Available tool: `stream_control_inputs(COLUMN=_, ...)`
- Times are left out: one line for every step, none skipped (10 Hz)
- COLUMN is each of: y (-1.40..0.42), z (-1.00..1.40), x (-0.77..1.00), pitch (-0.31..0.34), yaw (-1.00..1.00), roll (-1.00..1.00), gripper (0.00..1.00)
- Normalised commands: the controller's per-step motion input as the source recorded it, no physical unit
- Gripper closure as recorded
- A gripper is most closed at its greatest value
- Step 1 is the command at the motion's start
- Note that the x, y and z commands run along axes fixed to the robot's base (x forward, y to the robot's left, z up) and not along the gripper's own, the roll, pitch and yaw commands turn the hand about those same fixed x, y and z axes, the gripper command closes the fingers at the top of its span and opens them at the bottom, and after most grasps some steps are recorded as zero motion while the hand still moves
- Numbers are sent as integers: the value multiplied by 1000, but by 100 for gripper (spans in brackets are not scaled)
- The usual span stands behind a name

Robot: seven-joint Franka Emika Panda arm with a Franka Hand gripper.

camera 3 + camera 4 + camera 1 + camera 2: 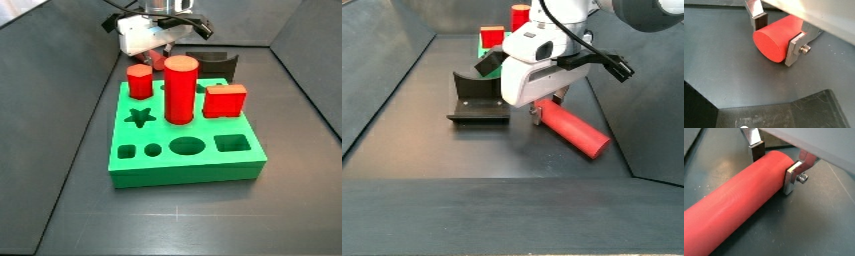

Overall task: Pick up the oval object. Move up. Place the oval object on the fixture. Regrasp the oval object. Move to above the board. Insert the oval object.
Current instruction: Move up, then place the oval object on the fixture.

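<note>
Pincer (775,163) down low over the table (422,160), beside the fixture (476,100), with one finger on each side of the oval object (576,130). In both wrist views, silver plates right against the red sides; dark pad (761,22) touching on one side, bolted plate (796,49) touching on the other. So, by the look of it, closed on the oval object (737,198), near one end and not at the middle. Peg seemingly lying flat on the table, long part sticking out away from the pincer; impossible to tell whether already lifted a little.

Board (187,135) well apart, behind the fixture in a side view, already carrying a thick round cylinder (181,88), a short hexagonal peg (139,80) and a square block (225,100); oval hole (187,147) free.

Probably the first step, the pick-up. Risks from here:
- Grip near the end, so the long free part possibly sagging or turning between the pads during lifting.
- Smooth curved sides, so slipping possible under a weak squeeze.
- Fixture just beside; a sideways swing of the free end possibly knocking it.
</note>
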Motion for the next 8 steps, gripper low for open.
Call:
stream_control_inputs(y=0, z=833, x=0, pitch=0, yaw=0, roll=0, gripper=100)
stream_control_inputs(y=-52, z=791, x=-39, pitch=24, yaw=24, roll=-10, gripper=100)
stream_control_inputs(y=-42, z=693, x=-53, pitch=36, yaw=21, roll=-2, gripper=100)
stream_control_inputs(y=-17, z=518, x=-33, pitch=44, yaw=13, roll=19, gripper=100)
stream_control_inputs(y=-8, z=421, x=-24, pitch=50, yaw=7, roll=29, gripper=100)
stream_control_inputs(y=-1, z=216, x=-23, pitch=50, yaw=-6, roll=50, gripper=100)
stream_control_inputs(y=0, z=1000, x=0, pitch=0, yaw=0, roll=0, gripper=100)
stream_control_inputs(y=1, z=1000, x=0, pitch=2, yaw=-3, roll=7, gripper=100)
